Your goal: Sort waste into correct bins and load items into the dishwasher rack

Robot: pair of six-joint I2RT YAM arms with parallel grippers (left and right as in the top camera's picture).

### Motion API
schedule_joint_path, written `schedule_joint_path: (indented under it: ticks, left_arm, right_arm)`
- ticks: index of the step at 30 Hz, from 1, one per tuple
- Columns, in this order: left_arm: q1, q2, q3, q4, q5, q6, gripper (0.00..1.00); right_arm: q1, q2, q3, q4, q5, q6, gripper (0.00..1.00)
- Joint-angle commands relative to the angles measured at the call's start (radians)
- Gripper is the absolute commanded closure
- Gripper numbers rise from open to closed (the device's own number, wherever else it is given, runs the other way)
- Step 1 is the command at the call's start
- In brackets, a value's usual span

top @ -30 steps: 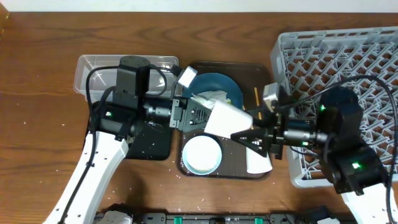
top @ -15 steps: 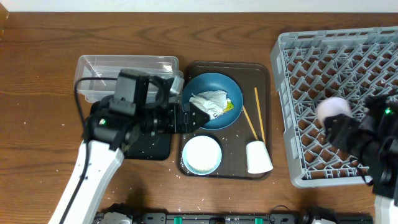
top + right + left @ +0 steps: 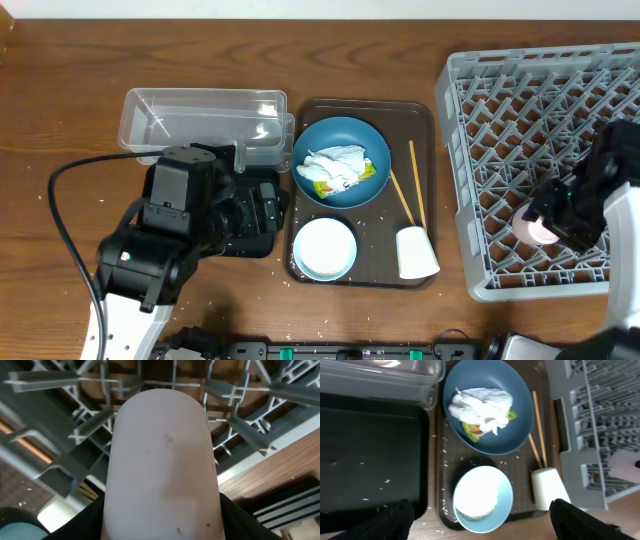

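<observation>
My right gripper (image 3: 550, 215) is shut on a small white cup with a pink inside (image 3: 538, 223), held over the near part of the grey dishwasher rack (image 3: 520, 75); the cup (image 3: 162, 460) fills the right wrist view. My left gripper (image 3: 480, 522) is open and empty above the pale-blue bowl (image 3: 325, 248) holding white rice (image 3: 476, 494). The dark-blue bowl (image 3: 350, 190) holds crumpled tissue (image 3: 332, 162) and a yellow-green wrapper (image 3: 362, 174). Two chopsticks (image 3: 411, 185) and the other white cup (image 3: 417, 252), on its side, lie beside it.
The bowls, chopsticks and lying cup sit on a brown serving tray (image 3: 420, 115). The clear tub (image 3: 200, 115) stands at the back left, with the black tray (image 3: 250, 242) in front of it under my left arm. Rice grains are scattered on the black tray and table.
My right gripper has carried the pink cup from above the brown tray rightward and lowered it over the rack. My left arm has drawn back left from the dark-blue bowl.
</observation>
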Motion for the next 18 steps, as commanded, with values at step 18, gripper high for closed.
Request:
schedule_joint_path:
  ticks: [18]
  left_arm:
    - [-0.236, 0.06, 0.014, 0.025, -0.01, 0.107, 0.14]
  right_arm:
    - [0.259, -0.269, 0.026, 0.116, -0.323, -0.168, 0.18]
